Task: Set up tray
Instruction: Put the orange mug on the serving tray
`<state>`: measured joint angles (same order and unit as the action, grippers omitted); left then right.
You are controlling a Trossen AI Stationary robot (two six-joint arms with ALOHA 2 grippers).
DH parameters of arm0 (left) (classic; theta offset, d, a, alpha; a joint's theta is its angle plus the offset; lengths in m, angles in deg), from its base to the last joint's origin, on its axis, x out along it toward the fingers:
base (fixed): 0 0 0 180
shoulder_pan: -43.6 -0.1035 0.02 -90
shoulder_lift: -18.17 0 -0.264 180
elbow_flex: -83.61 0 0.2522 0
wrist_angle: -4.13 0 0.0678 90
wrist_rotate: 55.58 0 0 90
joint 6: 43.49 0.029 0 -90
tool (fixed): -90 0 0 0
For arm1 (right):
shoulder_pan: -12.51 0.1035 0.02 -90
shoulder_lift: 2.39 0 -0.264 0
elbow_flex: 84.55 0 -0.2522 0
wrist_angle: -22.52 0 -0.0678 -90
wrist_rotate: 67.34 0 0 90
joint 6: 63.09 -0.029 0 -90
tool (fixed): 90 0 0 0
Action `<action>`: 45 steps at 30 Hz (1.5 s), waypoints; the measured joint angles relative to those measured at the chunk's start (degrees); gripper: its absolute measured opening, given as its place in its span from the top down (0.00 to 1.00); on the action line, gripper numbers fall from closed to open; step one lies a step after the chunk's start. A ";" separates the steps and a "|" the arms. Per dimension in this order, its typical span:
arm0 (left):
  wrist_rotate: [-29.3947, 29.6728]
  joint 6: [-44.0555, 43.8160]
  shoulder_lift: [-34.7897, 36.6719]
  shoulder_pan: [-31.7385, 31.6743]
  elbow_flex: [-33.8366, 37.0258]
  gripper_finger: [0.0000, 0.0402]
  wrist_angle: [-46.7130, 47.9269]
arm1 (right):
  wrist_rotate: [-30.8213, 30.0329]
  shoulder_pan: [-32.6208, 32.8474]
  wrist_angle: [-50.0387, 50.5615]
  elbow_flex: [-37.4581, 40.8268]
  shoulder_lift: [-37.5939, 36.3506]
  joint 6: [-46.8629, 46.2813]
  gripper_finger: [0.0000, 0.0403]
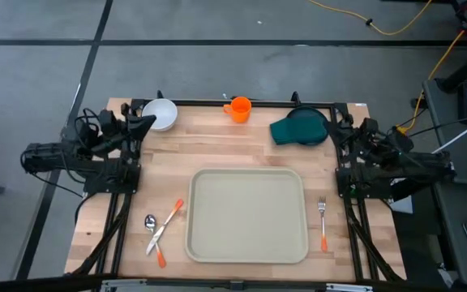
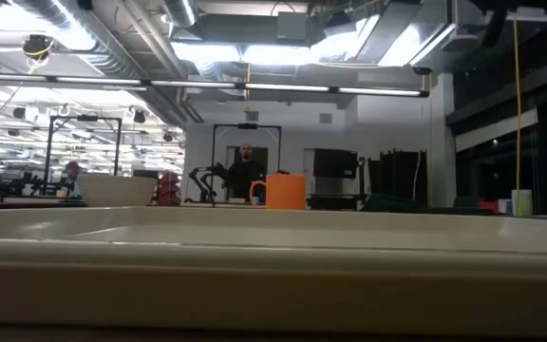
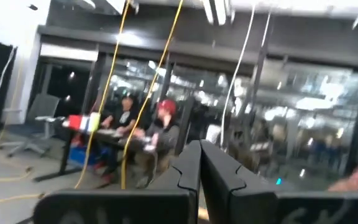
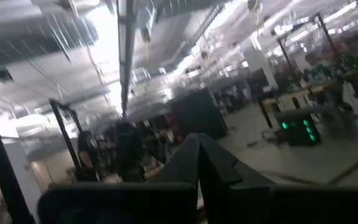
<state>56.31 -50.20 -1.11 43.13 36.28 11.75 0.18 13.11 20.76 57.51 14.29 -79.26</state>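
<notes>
The beige tray (image 1: 246, 214) lies flat at the middle of the wooden table; its rim (image 2: 273, 256) fills the low view's foreground. My left gripper (image 3: 199, 149) is shut on nothing and points up into the room. It stands raised at the table's left edge (image 1: 144, 122), next to a white bowl (image 1: 160, 113). My right gripper (image 4: 197, 142) is also shut on nothing. It stands raised at the right edge (image 1: 340, 123), beside a dark teal plate (image 1: 301, 128).
An orange cup (image 1: 239, 108) stands at the far edge between bowl and plate. Left of the tray lie a spoon (image 1: 151, 231) and an orange-handled knife (image 1: 169, 224). To its right lies a fork (image 1: 323, 221). People sit at desks in the room beyond.
</notes>
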 joint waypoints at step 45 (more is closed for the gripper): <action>-12.55 0.59 -44.82 -31.88 -26.92 1.00 56.99 | 7.54 -10.22 47.41 -36.42 41.01 -10.33 0.99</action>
<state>43.76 -49.60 -45.93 11.25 9.36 68.74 7.72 2.90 68.17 21.09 55.30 -89.59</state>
